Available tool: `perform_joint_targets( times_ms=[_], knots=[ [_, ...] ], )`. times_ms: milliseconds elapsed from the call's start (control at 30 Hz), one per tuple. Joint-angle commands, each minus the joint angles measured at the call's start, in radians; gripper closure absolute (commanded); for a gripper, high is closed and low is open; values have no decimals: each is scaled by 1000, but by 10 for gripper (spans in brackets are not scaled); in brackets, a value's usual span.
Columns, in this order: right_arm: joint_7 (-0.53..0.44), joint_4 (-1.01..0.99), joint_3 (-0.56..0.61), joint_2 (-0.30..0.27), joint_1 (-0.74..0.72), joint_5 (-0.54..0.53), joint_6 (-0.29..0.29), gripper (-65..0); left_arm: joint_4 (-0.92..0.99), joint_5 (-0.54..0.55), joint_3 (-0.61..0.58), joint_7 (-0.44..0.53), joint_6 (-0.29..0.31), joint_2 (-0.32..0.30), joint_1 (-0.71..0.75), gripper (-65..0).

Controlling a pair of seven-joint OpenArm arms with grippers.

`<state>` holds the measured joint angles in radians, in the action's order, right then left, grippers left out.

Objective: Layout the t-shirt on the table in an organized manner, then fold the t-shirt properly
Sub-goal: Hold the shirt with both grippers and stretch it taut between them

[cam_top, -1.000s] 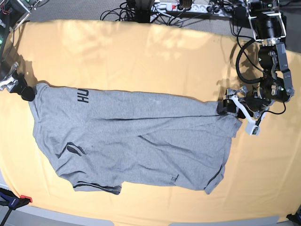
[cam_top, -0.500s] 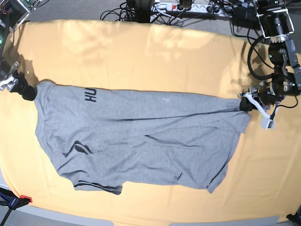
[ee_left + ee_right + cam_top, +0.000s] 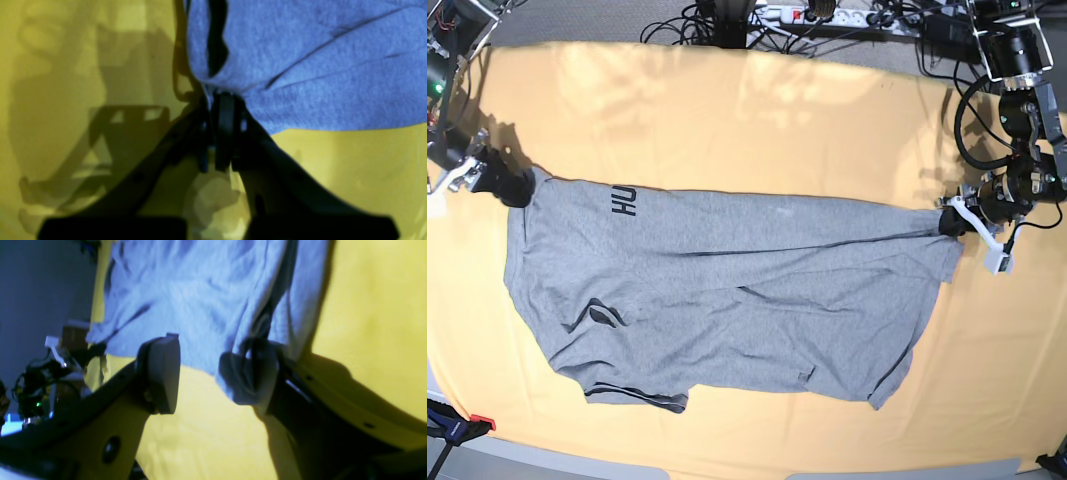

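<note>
Yellow-orange table w/ grey t-shirt spread across.

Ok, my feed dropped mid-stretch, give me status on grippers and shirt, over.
Left gripper shut on t-shirt corner. Right gripper open, cloth draped over one of its fingers. Shirt stretched across table, still creased. Nothing in the way.

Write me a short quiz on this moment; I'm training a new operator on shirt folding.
1. True or false: the left gripper is shut on the t-shirt.
2. Which side of the base view shows the black lettering: A left, B right?
3. The shirt lies on the ___ table.

Key: 1 true. 2 A. 3 yellow-orange.
</note>
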<state>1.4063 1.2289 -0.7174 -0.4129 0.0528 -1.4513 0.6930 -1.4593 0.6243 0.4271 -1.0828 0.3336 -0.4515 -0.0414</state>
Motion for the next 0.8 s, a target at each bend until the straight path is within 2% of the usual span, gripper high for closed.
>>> perform_joint_targets(
  times_ms=[0, 67, 167, 333, 400, 467, 500, 567, 667, 700, 767],
  knots=[
    [-10, 13, 12, -19, -14, -32, 5, -364, -8, -21, 7, -10, -4, -20, -6, 0],
    [-10, 13, 39, -20, -14, -15, 5, -364, -8, -21, 7, -11, -4, -20, -6, 0],
    [-10, 13, 44, -21, -17, 112, 5, -364, -8, -21, 7, -14, -4, -20, -6, 0],
    [-132, 13, 43, -36, -17, 322, 5, -359, -8, -21, 7, -14, -4, -20, -6, 0],
    [-167, 13, 43, -33, -17, 360, 5, -309, -8, -21, 7, -13, -4, -20, -6, 0],
    [-172, 13, 43, -31, -16, 357, 5, -204, -8, -21, 7, -14, -4, -20, -6, 0],
    [-172, 13, 43, -29, -17, 353, 5, -174, -8, -20, 7, -14, -4, -20, -6, 0],
    [-164, 13, 43, -30, -17, 340, 5, -214, -8, -20, 7, -13, -4, -20, -7, 0],
    [-157, 13, 43, -29, -16, 296, 5, -420, -8, -20, 7, -13, -4, -20, -9, 0],
    [-157, 13, 43, -26, -16, 297, 5, -465, -8, -20, 7, -13, -3, -20, -8, 0],
    [-158, 13, 43, -18, -16, 304, 5, -480, -8, -21, 7, -14, -3, -20, -8, 0]
  ],
)
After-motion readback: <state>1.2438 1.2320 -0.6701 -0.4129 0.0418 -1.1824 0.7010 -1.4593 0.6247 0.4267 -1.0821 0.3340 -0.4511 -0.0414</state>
